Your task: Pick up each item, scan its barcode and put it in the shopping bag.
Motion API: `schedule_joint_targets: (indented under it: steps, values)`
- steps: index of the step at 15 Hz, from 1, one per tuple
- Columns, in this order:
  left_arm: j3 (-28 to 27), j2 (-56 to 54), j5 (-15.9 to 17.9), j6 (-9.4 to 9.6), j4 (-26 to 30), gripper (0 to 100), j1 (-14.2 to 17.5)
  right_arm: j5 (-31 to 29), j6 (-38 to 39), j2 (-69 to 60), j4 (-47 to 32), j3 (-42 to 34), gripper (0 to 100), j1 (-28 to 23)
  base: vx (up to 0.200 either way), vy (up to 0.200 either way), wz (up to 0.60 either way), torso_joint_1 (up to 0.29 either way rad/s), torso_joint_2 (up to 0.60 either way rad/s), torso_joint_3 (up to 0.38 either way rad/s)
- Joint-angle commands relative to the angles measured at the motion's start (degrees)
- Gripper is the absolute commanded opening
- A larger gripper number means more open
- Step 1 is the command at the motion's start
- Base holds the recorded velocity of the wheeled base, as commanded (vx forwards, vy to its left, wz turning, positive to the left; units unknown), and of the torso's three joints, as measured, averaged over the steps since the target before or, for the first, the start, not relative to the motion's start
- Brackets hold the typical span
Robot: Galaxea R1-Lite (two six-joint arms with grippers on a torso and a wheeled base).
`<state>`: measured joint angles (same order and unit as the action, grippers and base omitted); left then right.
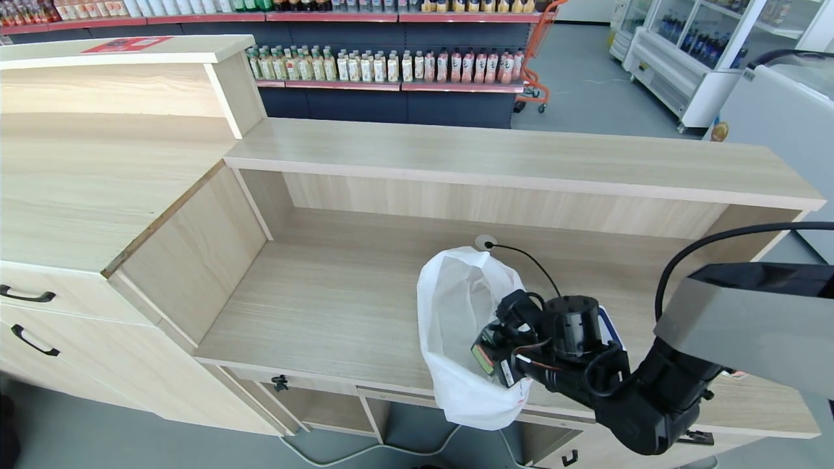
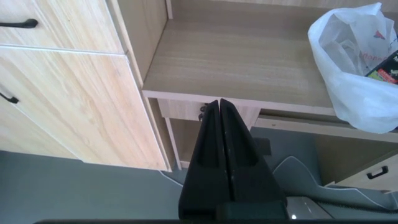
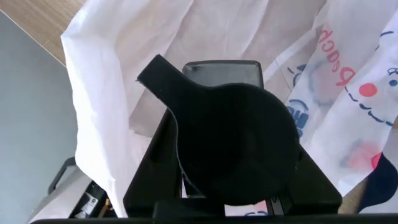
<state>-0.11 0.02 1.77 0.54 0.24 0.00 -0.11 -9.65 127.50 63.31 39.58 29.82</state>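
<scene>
A white shopping bag [image 1: 456,326] stands open on the lower wooden counter [image 1: 339,293]; it shows too as the bag [image 2: 354,74] and the bag [image 3: 124,81]. My right gripper [image 1: 503,357] hangs at the bag's mouth, shut on a dark item [image 3: 230,137] with a green and red label [image 1: 485,358] and a white barcode patch. The same item [image 2: 385,65] peeks out of the bag. My left gripper [image 2: 219,112] is shut with nothing in it, raised in front of the counter's front edge.
A white pack with blue and red print [image 3: 348,106] lies beside the bag, under my right arm. A black cable [image 1: 528,260] runs from a grommet [image 1: 485,242]. A raised ledge [image 1: 521,156] backs the counter. Drawers with black handles [image 1: 26,296] stand at the left.
</scene>
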Motion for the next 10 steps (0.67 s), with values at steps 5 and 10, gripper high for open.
schedule_joint_targets:
  steps: [5, 10]
  values:
    - [0.0, 0.1, 0.0, -0.01, 0.0, 0, 0.0, -0.2, 0.0, 5.1, 0.2, 2.6, 0, 0.0, 0.000, 0.000, 0.00, 0.000, 0.00, 0.000]
    - [-0.1, 0.1, 0.0, -0.01, 0.0, 0, 0.0, -0.2, 0.0, 6.0, 0.2, 2.3, 100, -0.6, 0.000, 0.000, 0.00, 0.000, 0.00, 0.000]
